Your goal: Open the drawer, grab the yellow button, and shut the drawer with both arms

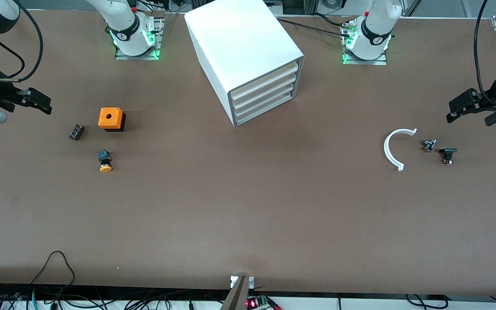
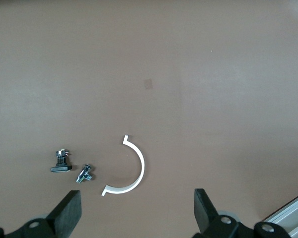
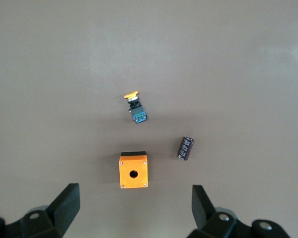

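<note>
The white cabinet stands at the table's middle between the arms' bases, with all four cream drawer fronts shut flush. The button, orange cap on a black body, lies on its side on the table toward the right arm's end, nearer the front camera than the orange cube. It also shows in the right wrist view. My right gripper is open and empty, up over that end of the table. My left gripper is open and empty over the left arm's end.
A small black ribbed block lies beside the orange cube. A white half-ring and two small metal-and-black parts lie at the left arm's end.
</note>
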`<state>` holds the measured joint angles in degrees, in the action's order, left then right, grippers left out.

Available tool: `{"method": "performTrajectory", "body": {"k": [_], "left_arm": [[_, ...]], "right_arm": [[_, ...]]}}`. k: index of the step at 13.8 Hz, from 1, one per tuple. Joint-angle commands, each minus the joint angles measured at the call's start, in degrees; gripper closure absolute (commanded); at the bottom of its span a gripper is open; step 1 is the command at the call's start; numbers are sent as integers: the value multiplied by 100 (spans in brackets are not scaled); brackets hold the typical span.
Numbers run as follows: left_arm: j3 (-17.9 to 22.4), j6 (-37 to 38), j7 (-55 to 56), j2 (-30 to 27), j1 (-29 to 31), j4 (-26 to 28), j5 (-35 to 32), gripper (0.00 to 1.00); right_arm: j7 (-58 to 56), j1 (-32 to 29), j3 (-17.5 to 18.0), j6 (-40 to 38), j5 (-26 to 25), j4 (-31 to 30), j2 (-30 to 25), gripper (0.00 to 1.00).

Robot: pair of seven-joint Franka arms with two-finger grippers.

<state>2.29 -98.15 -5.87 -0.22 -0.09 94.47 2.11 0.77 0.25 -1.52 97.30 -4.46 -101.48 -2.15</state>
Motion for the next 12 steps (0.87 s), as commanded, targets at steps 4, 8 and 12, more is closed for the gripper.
{"method": "performTrajectory", "body": {"k": [4,8,12], "left_arm": [[-18,394,-116,22,-17,-113,-62,0],[-45,402,-90,22,-17,-113,-53,0],[-1,402,-90,31,-8,-113,-53,0]], "right_arm": [[-33,45,-24,122,226,-74,-137,0],[2,45,-33,78,226,-38,-207,0],[151,81,-7,-87,208,-38,-240,0]]}}
